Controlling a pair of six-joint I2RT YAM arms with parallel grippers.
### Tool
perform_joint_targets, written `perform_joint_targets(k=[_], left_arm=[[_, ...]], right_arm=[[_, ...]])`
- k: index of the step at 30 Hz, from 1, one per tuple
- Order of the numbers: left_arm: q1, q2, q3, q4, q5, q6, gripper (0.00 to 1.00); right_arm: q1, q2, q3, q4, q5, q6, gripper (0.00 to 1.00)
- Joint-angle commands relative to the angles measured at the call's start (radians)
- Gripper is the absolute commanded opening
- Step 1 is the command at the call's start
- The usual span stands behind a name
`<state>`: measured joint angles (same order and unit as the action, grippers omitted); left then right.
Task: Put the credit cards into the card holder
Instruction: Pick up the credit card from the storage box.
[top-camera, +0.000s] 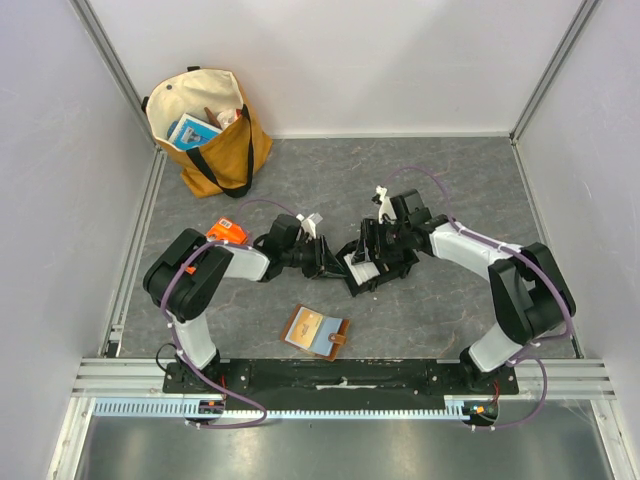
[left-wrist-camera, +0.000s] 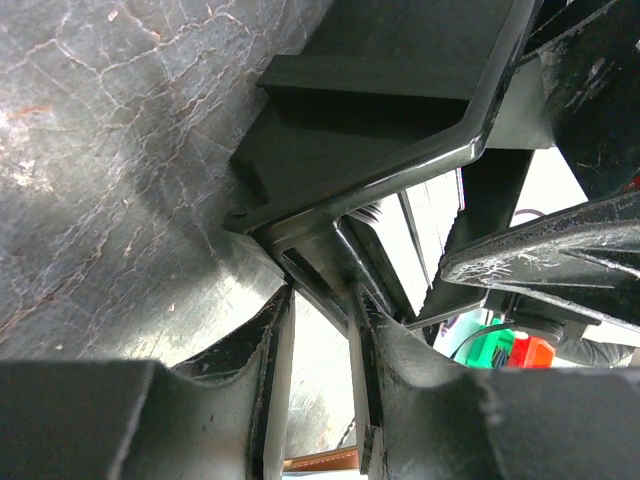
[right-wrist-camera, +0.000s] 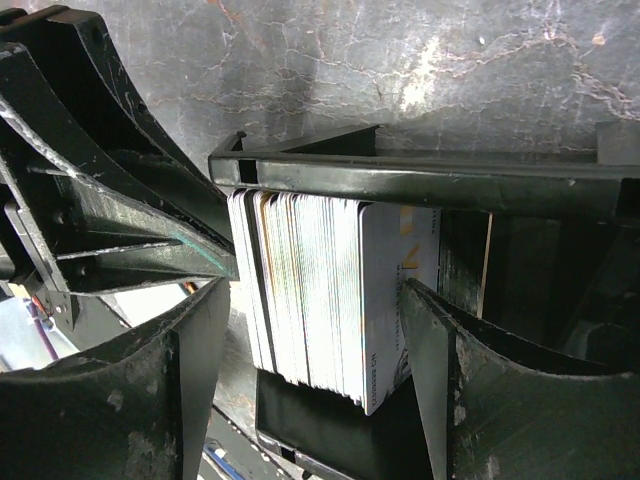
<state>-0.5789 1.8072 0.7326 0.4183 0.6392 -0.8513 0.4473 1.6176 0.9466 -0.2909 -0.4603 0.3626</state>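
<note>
On the grey surface (top-camera: 450, 180), our right end effector (right-wrist-camera: 315, 300) stands wide astride the stacked credit cards (right-wrist-camera: 300, 250). Our left end effector (left-wrist-camera: 320, 300) clamps their black tray (right-wrist-camera: 400, 178).

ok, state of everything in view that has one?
black tray: tipped up
credit cards: stacked on edge in the black tray
card holder: open, lying flat
tote bag: open, items inside
left end effector: shut on black tray's edge
right end effector: jaws astride the cards, grip unclear
</note>
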Motion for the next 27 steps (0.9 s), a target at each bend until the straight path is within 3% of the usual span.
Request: perform_joint_targets(k=[1, 9, 16, 27], left_arm=[[-0.004, 0.015, 0.067, 0.054, 0.014, -0.028, 0.34], [-0.002, 0.024, 0.076, 0.051, 0.016, -0.029, 0.34], [-0.003, 0.021, 0.073, 0.05, 0.019, -0.029, 0.34], [-0.002, 0.023, 0.07, 0.053, 0.02, -0.029, 0.34]], right_arm=[[0.027, -0.068, -0.022, 0.036, 0.003, 0.05, 0.75], [0.044, -0.147, -0.038, 0.032, 0.038, 0.085, 0.71], [0.045, -0.124, -0.029, -0.007, 0.107, 0.065, 0.7], [0.045, -0.107, -0.02, -0.021, 0.114, 0.058, 0.59]])
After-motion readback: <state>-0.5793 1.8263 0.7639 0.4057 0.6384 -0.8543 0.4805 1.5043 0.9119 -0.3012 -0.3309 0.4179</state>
